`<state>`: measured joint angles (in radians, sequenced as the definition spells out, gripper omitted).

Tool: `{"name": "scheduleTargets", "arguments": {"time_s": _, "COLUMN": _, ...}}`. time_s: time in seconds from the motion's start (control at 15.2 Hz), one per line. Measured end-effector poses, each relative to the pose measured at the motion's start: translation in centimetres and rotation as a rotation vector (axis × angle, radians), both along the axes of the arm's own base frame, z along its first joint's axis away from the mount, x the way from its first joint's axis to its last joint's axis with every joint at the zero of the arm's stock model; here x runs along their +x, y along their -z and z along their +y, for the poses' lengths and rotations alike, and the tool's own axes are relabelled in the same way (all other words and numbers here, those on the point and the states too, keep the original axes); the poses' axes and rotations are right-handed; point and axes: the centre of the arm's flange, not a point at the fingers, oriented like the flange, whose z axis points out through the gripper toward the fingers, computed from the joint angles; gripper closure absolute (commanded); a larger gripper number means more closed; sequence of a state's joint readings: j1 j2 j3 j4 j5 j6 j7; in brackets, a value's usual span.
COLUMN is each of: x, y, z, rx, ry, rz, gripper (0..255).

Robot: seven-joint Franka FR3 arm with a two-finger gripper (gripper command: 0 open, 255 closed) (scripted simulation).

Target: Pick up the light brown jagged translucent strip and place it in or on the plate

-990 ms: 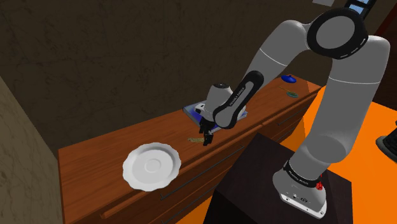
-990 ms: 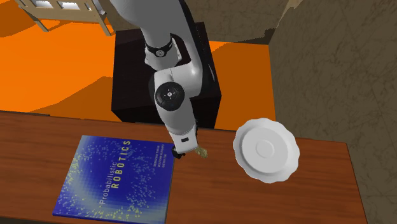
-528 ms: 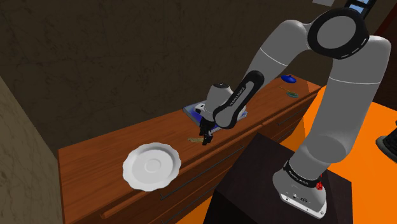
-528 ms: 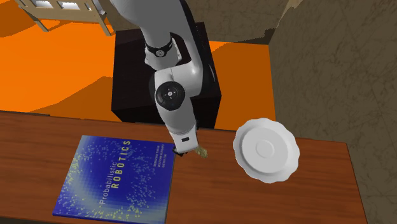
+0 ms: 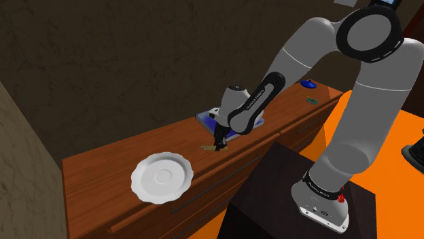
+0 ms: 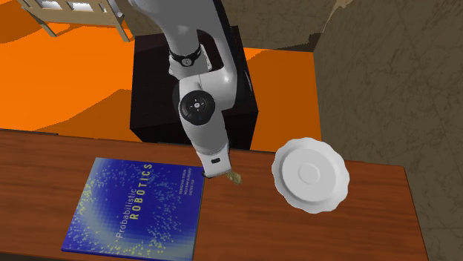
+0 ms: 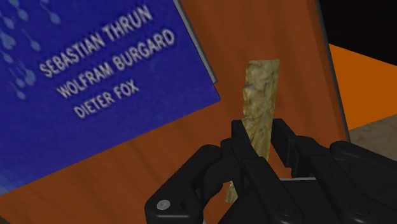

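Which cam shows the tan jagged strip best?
Wrist view: the tan jagged strip appears large and close, clasped by the black gripper. Shoulder and second exterior views show just a sliver of it beside the hand.

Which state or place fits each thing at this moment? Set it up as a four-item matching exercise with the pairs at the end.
Things:
1. strip
2. plate
3. book
4. gripper

States:
A. blue, lying flat on the wooden top
B. shut on a thing, just off the book's edge
C. white, with nothing on it
D. light brown, clasped between the two black fingers

Pairs: 1-D, 2-C, 3-A, 4-B
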<state>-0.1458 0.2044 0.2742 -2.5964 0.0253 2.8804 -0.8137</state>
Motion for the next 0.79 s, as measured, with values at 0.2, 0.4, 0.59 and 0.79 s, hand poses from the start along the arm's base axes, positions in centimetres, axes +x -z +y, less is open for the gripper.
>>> {"name": "scheduleTargets", "arguments": {"time_s": 0.2, "x": 0.1, "y": -1.5, "z": -0.1, "rx": 0.0, "ry": 0.001, "rz": -0.001, "gripper": 255}}
{"name": "scheduleTargets", "arguments": {"time_s": 0.4, "x": 0.1, "y": -3.2, "z": -0.1, "rx": 0.0, "ry": 0.001, "rz": -0.001, "gripper": 255}}
{"name": "scheduleTargets", "arguments": {"time_s": 0.59, "x": 0.1, "y": -4.7, "z": -0.1, "rx": 0.0, "ry": 0.001, "rz": -0.001, "gripper": 255}}
{"name": "scheduleTargets", "arguments": {"time_s": 0.79, "x": 0.2, "y": -6.4, "z": -0.1, "rx": 0.0, "ry": 0.001, "rz": -0.001, "gripper": 255}}
